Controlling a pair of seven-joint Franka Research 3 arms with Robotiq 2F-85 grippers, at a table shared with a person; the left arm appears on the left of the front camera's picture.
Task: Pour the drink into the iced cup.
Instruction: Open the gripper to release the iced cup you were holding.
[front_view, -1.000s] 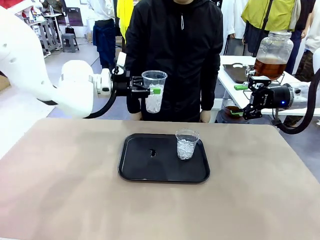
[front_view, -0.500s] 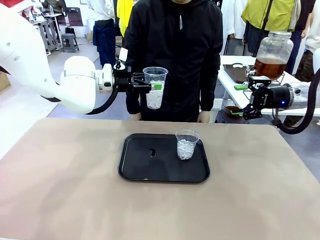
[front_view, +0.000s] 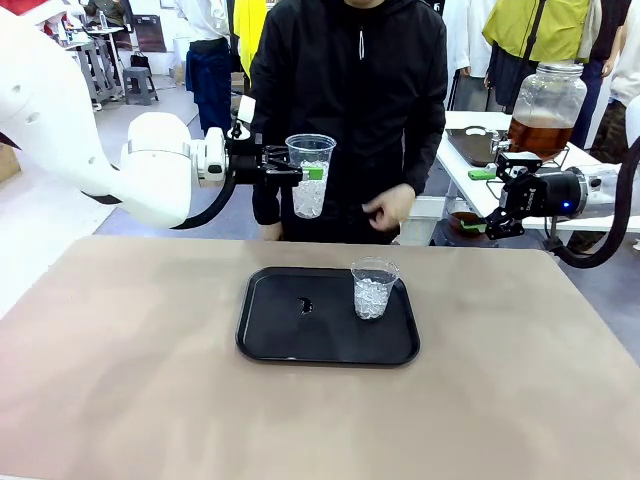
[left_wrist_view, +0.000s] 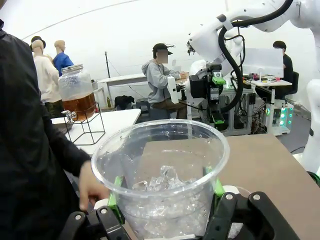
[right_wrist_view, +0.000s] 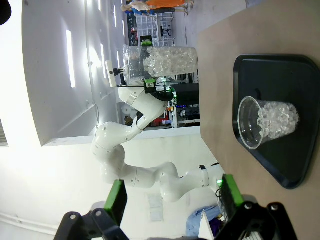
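Pinching: left jaws on iced cup (front_view: 309, 178), upright, mouth up | right jaws spread | drink jar (front_view: 545, 105) upright

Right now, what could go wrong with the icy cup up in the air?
The left end effector pinches the clear iced cup in mid-air, with nothing under it; it might slip and spill ice. The person's hand hovers close by and could bump it.
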